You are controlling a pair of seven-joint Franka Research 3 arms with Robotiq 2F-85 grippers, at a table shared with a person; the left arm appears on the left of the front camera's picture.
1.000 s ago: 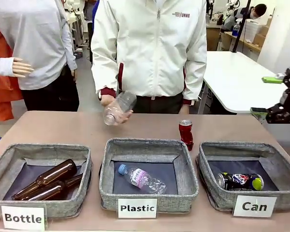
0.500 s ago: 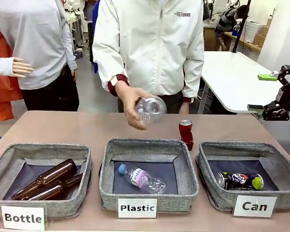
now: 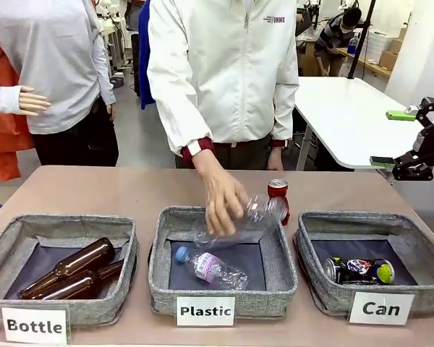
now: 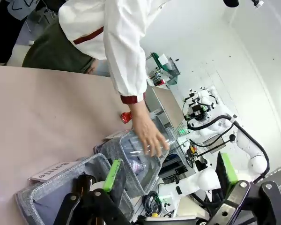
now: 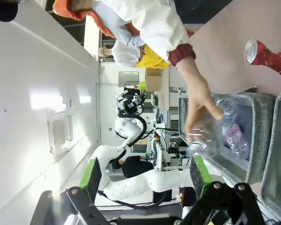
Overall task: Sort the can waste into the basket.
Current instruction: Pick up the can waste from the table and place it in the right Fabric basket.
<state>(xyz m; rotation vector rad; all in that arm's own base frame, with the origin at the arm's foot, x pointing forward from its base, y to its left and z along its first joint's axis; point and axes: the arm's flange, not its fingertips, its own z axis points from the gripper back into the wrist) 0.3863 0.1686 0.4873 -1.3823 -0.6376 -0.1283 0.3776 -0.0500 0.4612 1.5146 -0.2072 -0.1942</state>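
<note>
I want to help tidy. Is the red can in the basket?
Out. The red can stands on the table, outside the Can basket.

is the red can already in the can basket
No, the red can stands on the table, outside the far rim of the basket labelled Can.

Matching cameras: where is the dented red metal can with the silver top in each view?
Front view: dented red metal can right of centre, behind the clear plastic bottle.
Left wrist view: can mid-frame, below the dark red cuff.
Right wrist view: can top right.
Shared landmark: the person's hand.
</note>
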